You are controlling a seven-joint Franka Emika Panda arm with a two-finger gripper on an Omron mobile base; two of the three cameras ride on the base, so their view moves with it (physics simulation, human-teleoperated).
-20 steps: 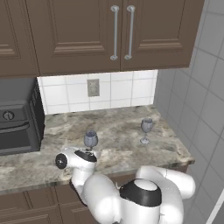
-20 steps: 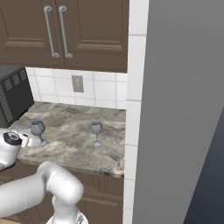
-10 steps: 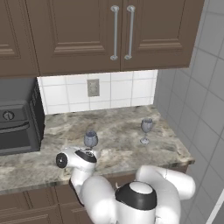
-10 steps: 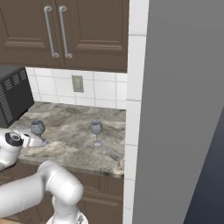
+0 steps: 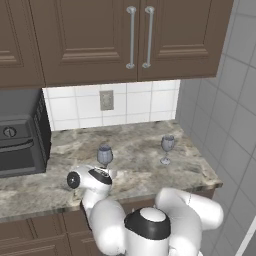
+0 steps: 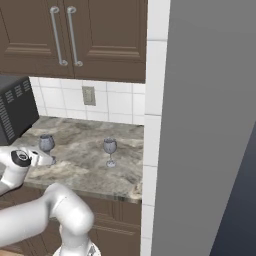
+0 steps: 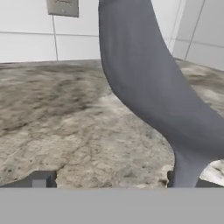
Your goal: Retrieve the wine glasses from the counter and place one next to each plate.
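Two wine glasses stand upright on the marbled counter (image 5: pixel 140 150) (image 6: pixel 80 162). The left wine glass (image 5: pixel 104 155) (image 6: pixel 46 143) is right in front of my gripper (image 5: pixel 110 173) (image 6: pixel 50 160), which is low over the counter's front part. In the hand view its grey bowl (image 7: pixel 144 87) looms very close, and its stem stands by the right fingertip and hides most of it. My gripper (image 7: pixel 109 181) is open, with nothing gripped. The right wine glass (image 5: pixel 167 145) (image 6: pixel 109 148) stands apart, nearer the corner. The plates are out of view.
A black microwave (image 5: pixel 20 135) (image 6: pixel 12 112) sits on the counter's left end. Dark upper cabinets (image 5: pixel 130 35) hang above, with a wall outlet (image 5: pixel 106 100) on the white tiles. A tiled side wall (image 5: pixel 220 115) and a tall grey panel (image 6: pixel 210 125) close off the right.
My hand has crept slightly toward the left wine glass. The left glass has shifted slightly back and to the right; the right one has stayed where it was.
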